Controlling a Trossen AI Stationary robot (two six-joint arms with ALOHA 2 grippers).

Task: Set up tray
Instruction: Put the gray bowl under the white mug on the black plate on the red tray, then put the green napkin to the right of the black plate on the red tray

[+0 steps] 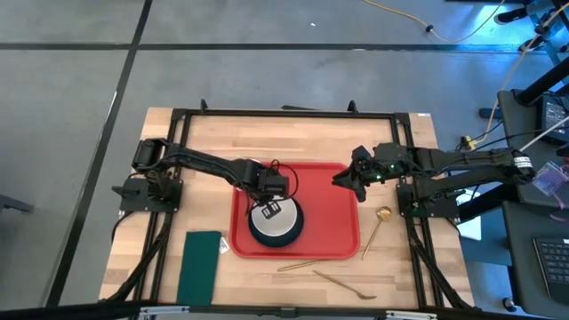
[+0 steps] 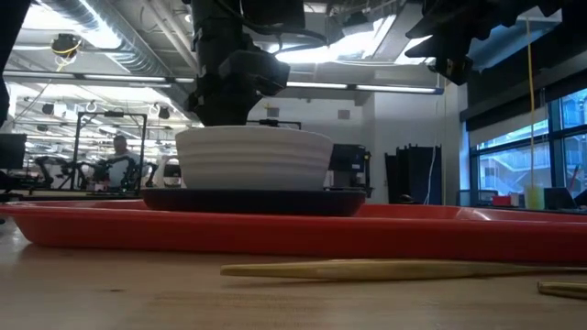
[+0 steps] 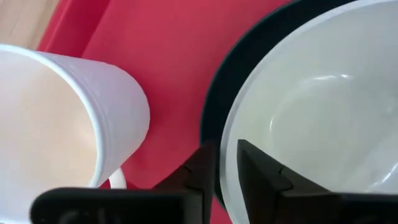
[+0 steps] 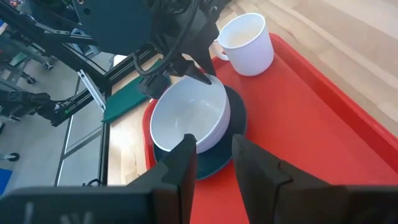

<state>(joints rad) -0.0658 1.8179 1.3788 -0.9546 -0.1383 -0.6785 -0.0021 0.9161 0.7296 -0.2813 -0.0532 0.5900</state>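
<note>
- The tray was a large, flat, red plastic rectangle with rounded corners and a low raised rim; its surface looked smooth and slightly glossy.
- It lay on the pale wooden table of butcher-block strips, near the middle, between the two arms.
- On the tray sat a round dark plate, and on that plate a white bowl with a smooth, shiny inside and faint ribs around its outer wall in the low view.
- A white mug with a loop handle stood on the tray just beside the plate, apart from the bowl.
- A dark green rectangular napkin lay flat on the table off the tray's left corner.
- Slim gold-coloured cutlery lay on the wood near the tray's front and right edges: a spoon with a round bowl, a straight thin piece, and a fork.
- The left gripper was at the bowl's rim, over the tray; its dark fingers were only slightly parted, one on each side of the rim, and whether they pressed on it I could not tell.
- The right gripper hung above the tray's right part, clear of the dishes, its fingers a little apart and holding nothing.
</note>
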